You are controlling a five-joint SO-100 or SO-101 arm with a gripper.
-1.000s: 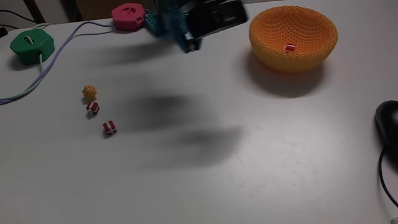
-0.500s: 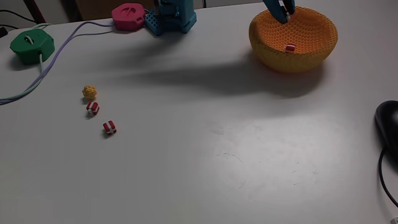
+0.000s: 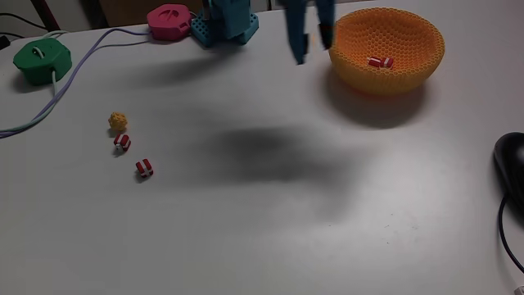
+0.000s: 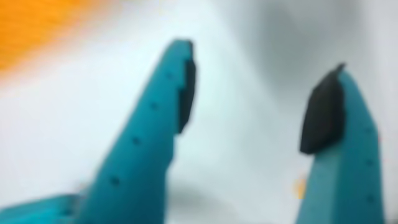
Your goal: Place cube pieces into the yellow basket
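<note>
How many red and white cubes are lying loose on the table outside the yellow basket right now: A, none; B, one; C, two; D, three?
C: in the fixed view two cubes lie on the table below the yellow-orange bumpy piece, far from the yellow basket.

Orange honeycomb-mesh basket point(image 3: 409, 37), red-white banded cubes point(image 3: 144, 168), teal fingers point(image 4: 146, 155).

Even, bright light from above; the claw point(image 3: 310, 47) is motion-smeared in the fixed view, with a soft, wide shadow on the counter point(image 3: 270, 229). The wrist view is wholly blurred.
</note>
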